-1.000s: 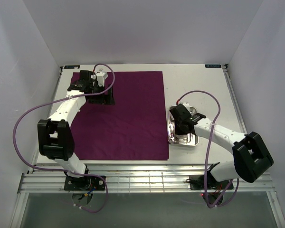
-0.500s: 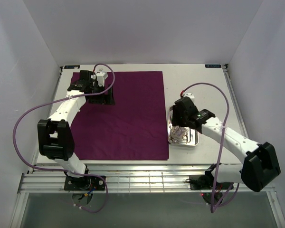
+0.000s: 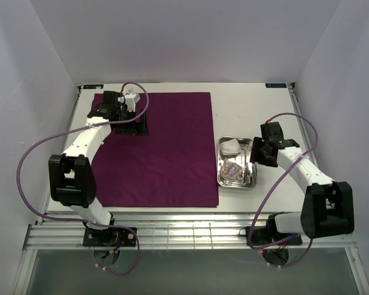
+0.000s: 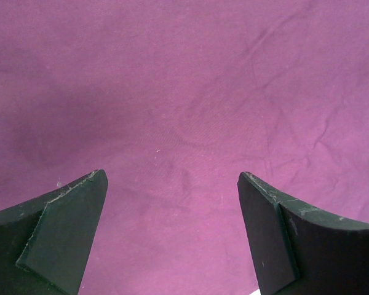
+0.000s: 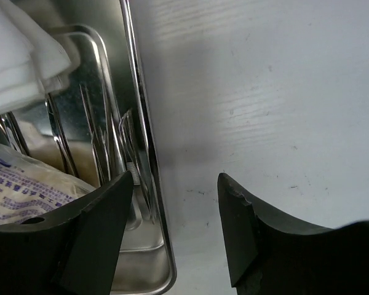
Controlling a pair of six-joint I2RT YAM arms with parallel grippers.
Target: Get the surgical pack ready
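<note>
The deep-purple cloth (image 3: 166, 153) lies flat on the table's left half and fills the left wrist view (image 4: 184, 92). My left gripper (image 3: 137, 128) hovers over its far left part, open (image 4: 172, 178), nothing between the fingers. To the cloth's right sits the small steel tray (image 3: 237, 186) holding white gauze (image 3: 232, 147), a printed packet (image 3: 232, 169) and metal instruments (image 5: 98, 141). My right gripper (image 3: 258, 153) stands open at the tray's right side. In the right wrist view its jaws (image 5: 175, 184) straddle the tray's rim (image 5: 149, 184), one finger over the tray, one over bare table.
White walls close in the table on three sides. Bare white tabletop (image 3: 252, 110) lies beyond and right of the tray. A metal rail (image 3: 184, 233) runs along the near edge by the arm bases. Purple cables loop off both arms.
My right gripper was shut over the tray's contents; it has opened and drawn back to the tray's right side, uncovering the gauze and packet. The left arm has not moved.
</note>
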